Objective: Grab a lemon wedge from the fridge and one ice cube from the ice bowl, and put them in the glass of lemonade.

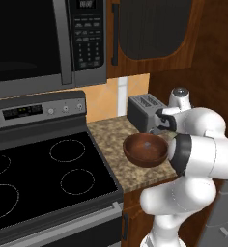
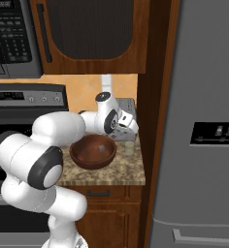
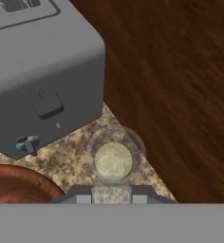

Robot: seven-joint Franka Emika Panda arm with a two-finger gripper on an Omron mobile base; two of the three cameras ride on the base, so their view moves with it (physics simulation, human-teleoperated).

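Note:
The glass of lemonade [image 3: 113, 160] stands on the speckled counter between the toaster and the wooden side wall, seen from straight above as a clear rim around pale yellow liquid. It also appears small in the right base view [image 2: 129, 147]. My gripper [image 3: 112, 194] hovers directly over it, pointing down, shut on a small pale speckled ice cube [image 3: 112, 193]. The hand [image 2: 127, 130] sits just above the glass. To the left, the ice bowl [image 2: 93, 151] [image 1: 145, 149] rests on the counter, its rim [image 3: 19, 182] at the lower left. The fridge [image 2: 204, 121] stands to the right, doors shut. The lemon wedge is hidden.
A silver toaster [image 3: 42, 71] [image 1: 142, 110] stands right behind the glass and bowl. A dark wood panel [image 3: 180, 85] closes off the counter's right end. The black stove [image 1: 43, 178] lies left of the counter, below a microwave [image 1: 43, 43]; a wall cabinet [image 2: 92, 34] hangs over the counter.

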